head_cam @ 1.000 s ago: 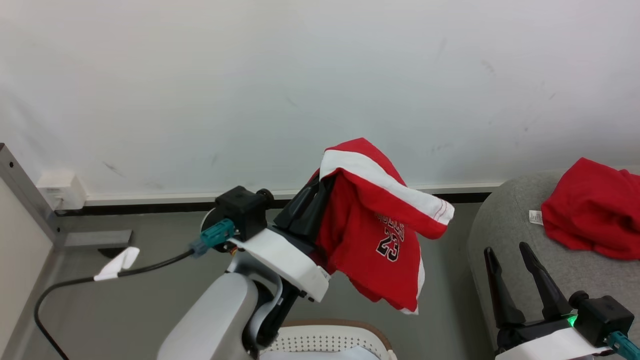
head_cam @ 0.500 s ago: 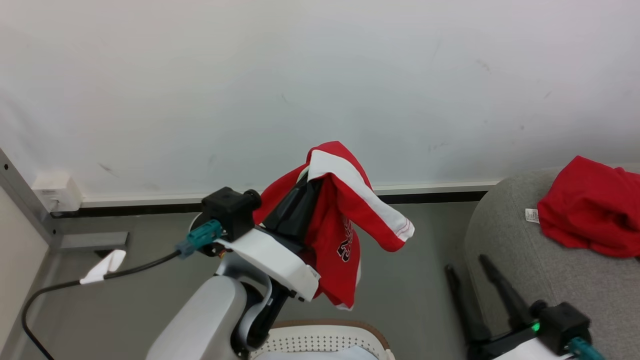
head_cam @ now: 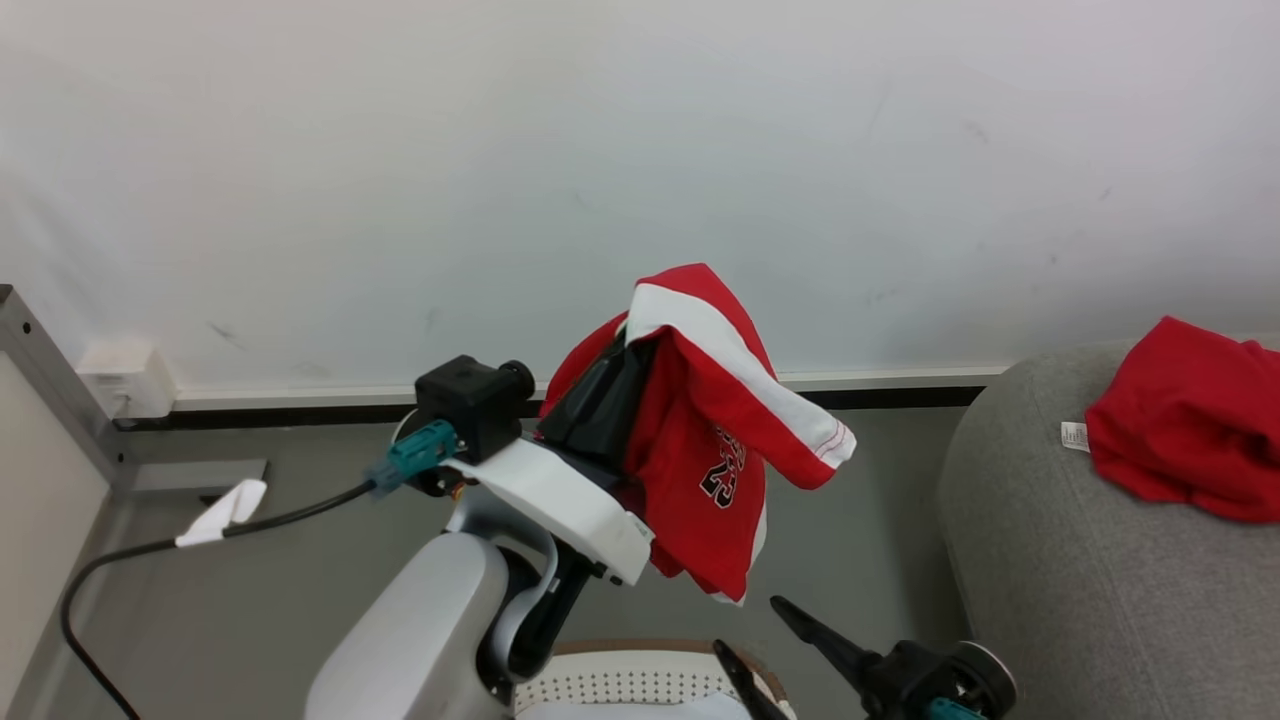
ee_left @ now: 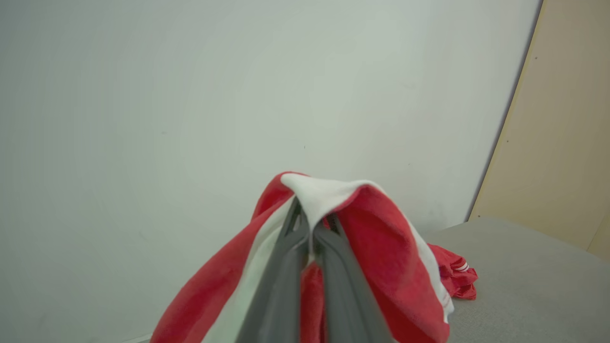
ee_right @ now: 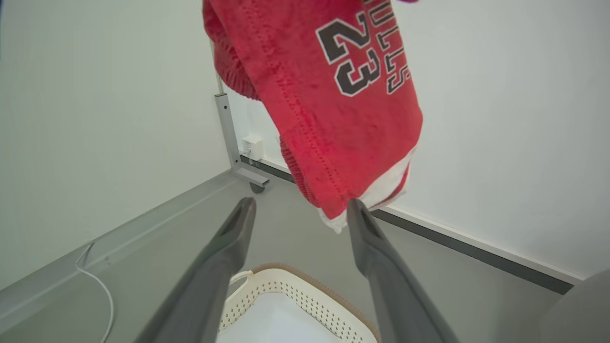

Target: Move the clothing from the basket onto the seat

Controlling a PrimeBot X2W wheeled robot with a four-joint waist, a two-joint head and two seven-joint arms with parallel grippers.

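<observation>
My left gripper (head_cam: 632,345) is raised and shut on the red garment with a white band and dark "23" lettering (head_cam: 725,450), which hangs in the air above the basket (head_cam: 640,652). In the left wrist view its fingers (ee_left: 286,267) are pressed together inside the fabric (ee_left: 381,247). A red garment with white stripes and a small white label (head_cam: 1185,435) lies on the grey seat (head_cam: 1080,580) at the right. My right gripper (head_cam: 747,622) stands open and empty over the cream basket (ee_right: 305,282), just under the hanging garment's hem (ee_right: 333,95).
A white wall and dark baseboard (head_cam: 900,397) run behind. A metal post (head_cam: 60,385) with a wall box (head_cam: 125,380) stands at the left. A black cable (head_cam: 200,535) hangs in the air above the grey floor. A beige panel (ee_left: 562,143) rises behind the seat.
My right gripper has moved left and down, from in front of the seat to over the basket. The hanging garment has swung and twisted on my left gripper. The head view shifted slightly.
</observation>
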